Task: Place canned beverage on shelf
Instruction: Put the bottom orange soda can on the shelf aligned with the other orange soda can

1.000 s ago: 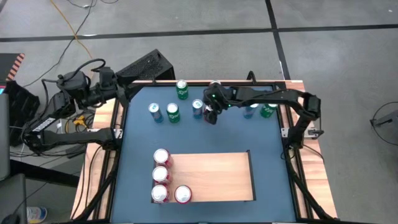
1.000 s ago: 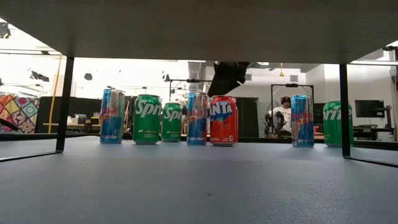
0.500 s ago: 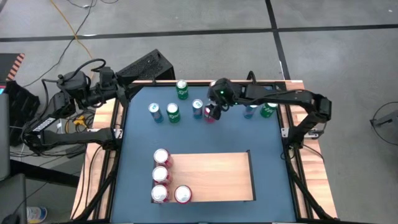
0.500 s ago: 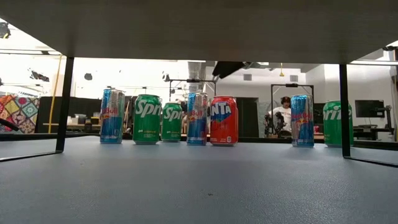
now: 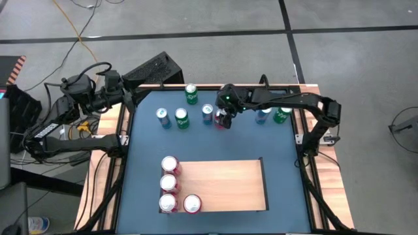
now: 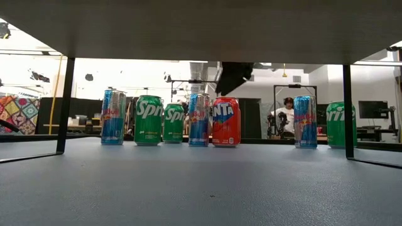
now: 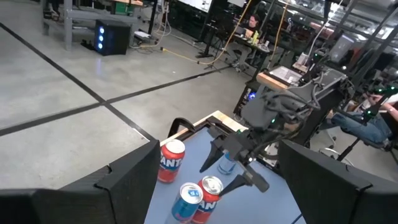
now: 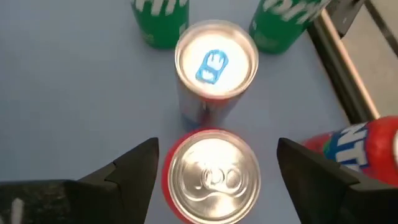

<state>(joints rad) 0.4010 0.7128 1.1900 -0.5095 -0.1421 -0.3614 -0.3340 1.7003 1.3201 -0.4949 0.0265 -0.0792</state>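
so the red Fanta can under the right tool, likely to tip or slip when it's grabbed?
The red Fanta can stands upright between the open fingers of the right tool, so a centred squeeze probably won't tip it. Its smooth, round metal wall may slip or turn. A blue can stands very close beside it; a nudge could knock that one over.

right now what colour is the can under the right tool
Red, a Fanta can; the low view shows it best.
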